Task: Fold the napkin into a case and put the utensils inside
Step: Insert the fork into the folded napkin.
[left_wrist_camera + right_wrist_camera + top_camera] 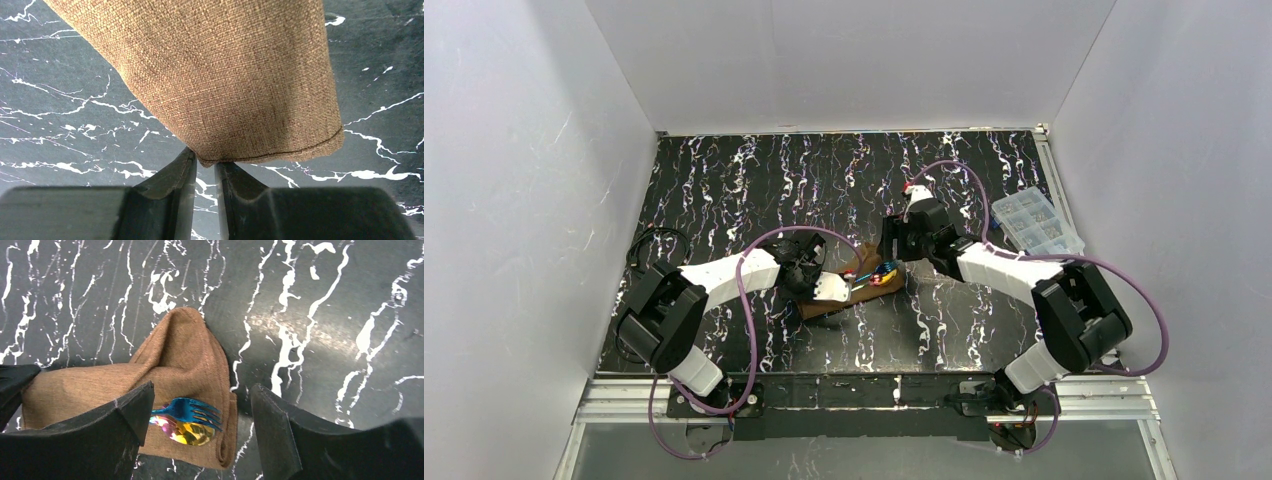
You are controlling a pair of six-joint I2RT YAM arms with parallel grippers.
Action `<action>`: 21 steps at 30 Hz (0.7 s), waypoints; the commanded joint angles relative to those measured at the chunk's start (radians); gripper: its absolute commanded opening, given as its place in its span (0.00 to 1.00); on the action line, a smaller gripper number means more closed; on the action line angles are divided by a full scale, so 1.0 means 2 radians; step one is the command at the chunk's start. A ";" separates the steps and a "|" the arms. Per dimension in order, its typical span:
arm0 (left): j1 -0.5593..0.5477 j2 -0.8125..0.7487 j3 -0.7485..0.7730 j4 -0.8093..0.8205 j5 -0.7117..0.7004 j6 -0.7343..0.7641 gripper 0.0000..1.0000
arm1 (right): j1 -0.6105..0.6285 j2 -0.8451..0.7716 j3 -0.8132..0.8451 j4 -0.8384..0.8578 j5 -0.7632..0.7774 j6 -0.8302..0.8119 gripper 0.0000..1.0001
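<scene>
The brown napkin is folded into a narrow case [861,291] that lies mid-table. It fills the top of the left wrist view [225,75] and also shows in the right wrist view [175,355]. A blue fork [192,410] and an iridescent spoon [189,434] stick out of its end, and both show as the utensils [884,272] in the top view. My left gripper [842,292] [205,165] is nearly shut, with the case's lower corner pinched at its fingertips. My right gripper [894,248] [202,390] is wide open and empty, just above the utensil end.
A clear plastic compartment box [1034,222] stands at the far right of the black marbled table [754,190]. White walls enclose the left, back and right sides. Purple cables loop over both arms.
</scene>
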 commanded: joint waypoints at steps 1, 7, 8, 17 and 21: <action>0.000 -0.013 0.010 -0.024 0.003 0.001 0.20 | -0.008 -0.030 0.018 -0.041 0.038 -0.023 0.79; 0.009 -0.034 0.027 -0.050 0.011 -0.006 0.40 | -0.035 -0.048 0.036 -0.059 0.036 -0.027 0.87; 0.012 -0.039 0.033 -0.062 0.015 -0.008 0.43 | -0.039 -0.047 0.044 -0.066 0.035 -0.029 0.91; 0.093 -0.066 0.140 -0.225 0.069 -0.013 0.99 | -0.089 -0.041 0.083 -0.096 0.031 -0.025 0.99; 0.165 -0.044 0.202 -0.284 0.113 -0.035 0.99 | -0.130 -0.034 0.084 -0.114 0.088 -0.009 0.99</action>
